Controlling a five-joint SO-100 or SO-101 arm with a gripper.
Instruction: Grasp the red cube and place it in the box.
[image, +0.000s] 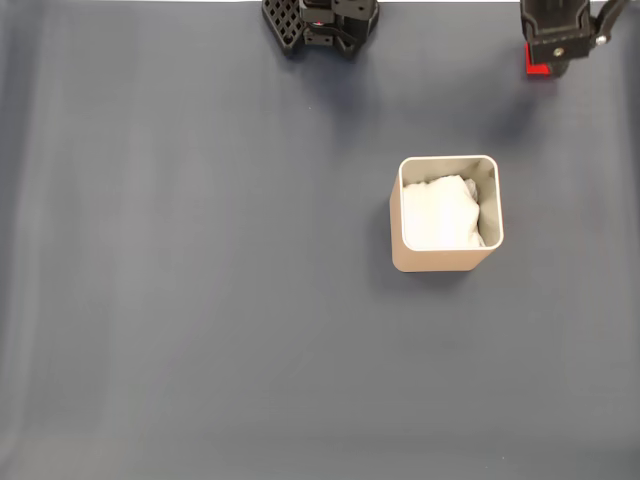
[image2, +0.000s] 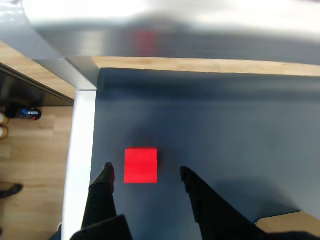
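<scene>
Here the red cube (image2: 141, 165) is sitting flat on the dark blue mat (image2: 225, 140), close to the mat's left edge in the wrist view. The pincer (image2: 145, 175) is hanging just over it with its two black fingers (image2: 102, 185) spread wide, one on each side of the cube. The fingers are not touching the cube; a bit of mat is showing between each finger and the cube's side. In the fixed view, only a small piece of the red cube (image: 536, 69) is peeking out under the black arm (image: 558, 35) near the top right corner. The box (image: 445, 258) is standing upright on the mat, well apart from the cube, a little right of the middle. White soft padding (image: 438, 212) is lying inside it. The floor (image2: 200, 64) is showing a strip of light wood past the mat's far edge in the wrist view.
</scene>
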